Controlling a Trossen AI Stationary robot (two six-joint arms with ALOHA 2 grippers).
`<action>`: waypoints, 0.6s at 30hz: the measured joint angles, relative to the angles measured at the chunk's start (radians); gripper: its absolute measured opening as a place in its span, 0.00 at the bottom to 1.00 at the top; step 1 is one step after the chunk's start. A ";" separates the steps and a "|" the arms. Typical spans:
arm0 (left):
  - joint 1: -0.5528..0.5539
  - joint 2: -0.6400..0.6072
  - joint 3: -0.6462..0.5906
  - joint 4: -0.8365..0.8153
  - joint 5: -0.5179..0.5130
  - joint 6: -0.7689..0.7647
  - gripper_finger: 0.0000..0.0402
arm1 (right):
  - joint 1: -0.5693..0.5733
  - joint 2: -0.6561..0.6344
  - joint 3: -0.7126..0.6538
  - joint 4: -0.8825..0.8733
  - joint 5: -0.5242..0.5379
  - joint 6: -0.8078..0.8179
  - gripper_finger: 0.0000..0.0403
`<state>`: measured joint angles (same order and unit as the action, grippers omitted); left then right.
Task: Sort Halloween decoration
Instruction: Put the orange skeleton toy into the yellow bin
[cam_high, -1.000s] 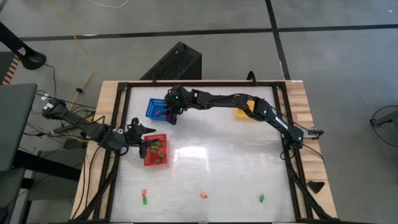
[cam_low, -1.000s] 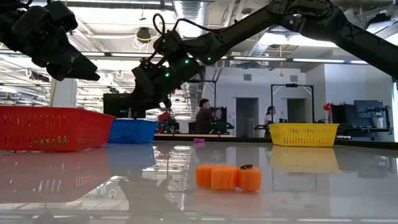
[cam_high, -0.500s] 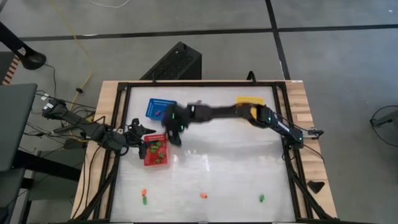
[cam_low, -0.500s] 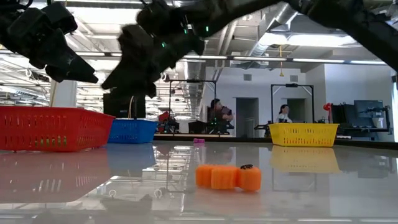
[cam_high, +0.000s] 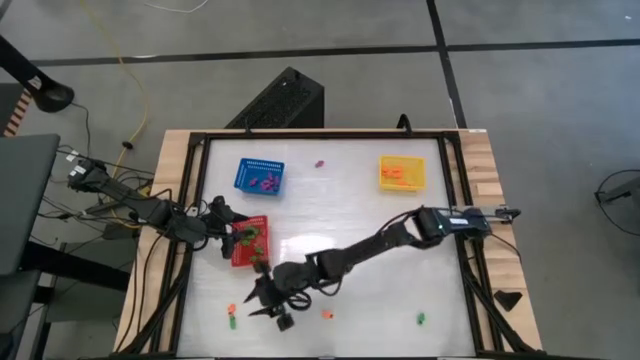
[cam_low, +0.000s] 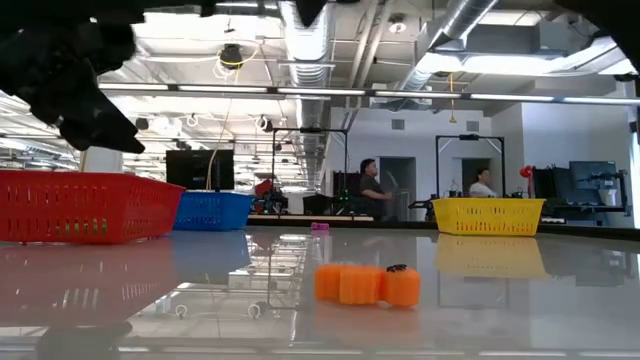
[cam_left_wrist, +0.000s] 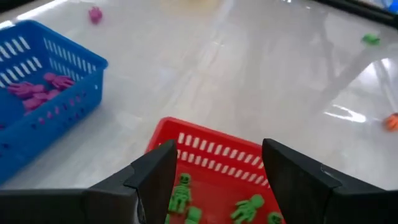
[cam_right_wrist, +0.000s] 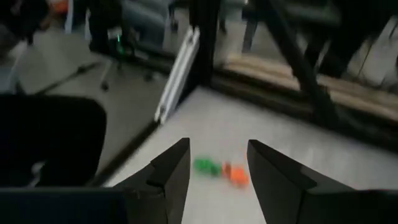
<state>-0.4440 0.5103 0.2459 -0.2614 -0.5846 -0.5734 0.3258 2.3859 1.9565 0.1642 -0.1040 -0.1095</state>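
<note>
Red basket (cam_high: 250, 241) as the anchor, over on the table's left side. Left gripper (cam_high: 226, 226) parked right at that basket's left edge, fingers (cam_left_wrist: 152, 180) spread wide and nothing between them, hanging over green trinkets in the basket (cam_left_wrist: 181, 190). Right gripper (cam_high: 268, 300) stretched across the table, down just in front of the red basket, fingers (cam_right_wrist: 169, 174) parted, nothing pinched, aimed at a green trinket (cam_right_wrist: 204, 166) and an orange trinket (cam_right_wrist: 236, 175) lying side by side on the tabletop. Same pair in the high view near the front-left edge, orange one (cam_high: 231, 309) just above green one (cam_high: 232, 323), both beside the right gripper and in front of the red basket. Another orange trinket (cam_high: 326, 314) farther right of that gripper, looming big in the low view (cam_low: 367, 284). A lone green trinket (cam_high: 421, 319) well off to the right along the front. Behind the red basket, blue basket (cam_high: 260, 176) holding purple trinkets (cam_left_wrist: 38, 88). One stray purple trinket (cam_high: 320, 161) on bare table just right of the blue basket. Far right of the red basket, yellow basket (cam_high: 402, 172) with orange pieces inside (cam_high: 398, 173). Two people (cam_low: 372, 187) in the room beyond the table.
</note>
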 joint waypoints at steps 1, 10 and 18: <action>0.000 0.001 0.000 0.007 0.003 -0.008 0.56 | 0.007 0.013 -0.002 0.060 0.000 -0.002 0.46; -0.001 0.015 0.000 0.049 -0.010 0.002 0.56 | 0.012 0.289 0.217 0.317 -0.057 0.003 0.45; 0.000 0.012 -0.001 0.068 -0.091 0.107 0.56 | 0.001 0.433 0.353 0.417 -0.046 0.011 0.45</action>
<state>-0.4442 0.5228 0.2451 -0.1930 -0.6751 -0.4660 0.3269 2.8185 2.3100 0.5810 -0.1503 -0.0985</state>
